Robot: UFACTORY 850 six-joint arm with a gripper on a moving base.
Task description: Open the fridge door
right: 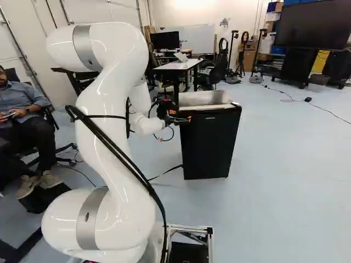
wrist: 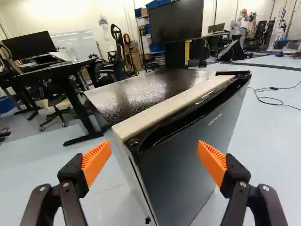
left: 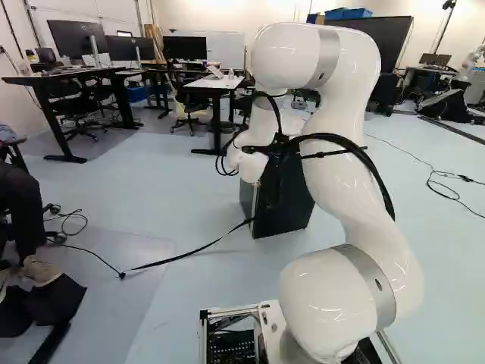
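In the wrist view, the fridge (wrist: 146, 92) lies just ahead of the gripper (wrist: 154, 149), its near top corner (wrist: 129, 134) showing between the two fingers. They are spread wide, with nothing pinched. The door (wrist: 183, 157) starts at that corner and runs away at a slant, past the orange pad (wrist: 212, 162) that overlaps its face; the other pad (wrist: 96, 162) is out beyond the fridge's side. A dark recess (wrist: 188, 117) follows the door's long top edge, and a black bracket (wrist: 233, 73) at the far end is probably the hinge. So the edge to pull is likely the near one, and the move probably turns on working a finger in there and swinging out around the far end. Only this arm (right: 109, 109) is close. Past the fridge is a desk (wrist: 56, 70); a strap (left: 186, 254) trails along the floor below the hand.
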